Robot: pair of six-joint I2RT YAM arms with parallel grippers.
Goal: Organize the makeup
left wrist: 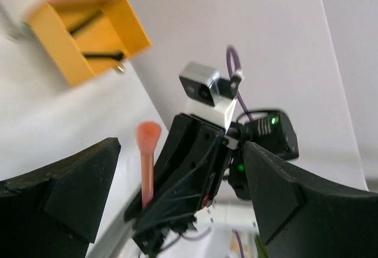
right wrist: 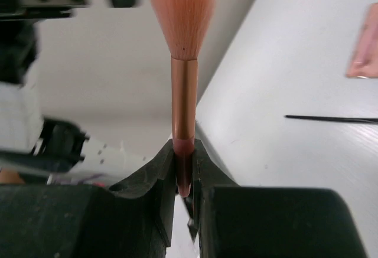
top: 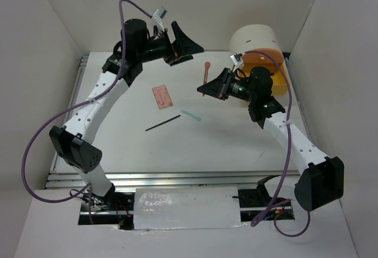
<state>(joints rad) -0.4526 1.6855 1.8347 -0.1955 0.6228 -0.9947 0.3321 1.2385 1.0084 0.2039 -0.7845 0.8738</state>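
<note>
A makeup brush (right wrist: 183, 92), peach bristles on a coppery handle, juts from the right gripper (right wrist: 184, 172), which is clamped on its red end above the table. A flat pink palette (top: 162, 96) lies toward the far edge. Near the middle a thin black pencil (top: 163, 123) lies slanted, with a mint-green stick (top: 191, 115) just beside its far tip.

In the right wrist view, the flat pink rectangular palette (right wrist: 365, 45) is running off the right edge, upper right, and the thin black pencil (right wrist: 331, 118) is crossing that same edge. The copper-handled brush with peach bristles (right wrist: 183, 92) is hiding its lower end between the right hand's (right wrist: 183, 152) black fingers. In the left wrist view, the yellow drawer (left wrist: 88, 33) at upper left is showing blurred.
</note>
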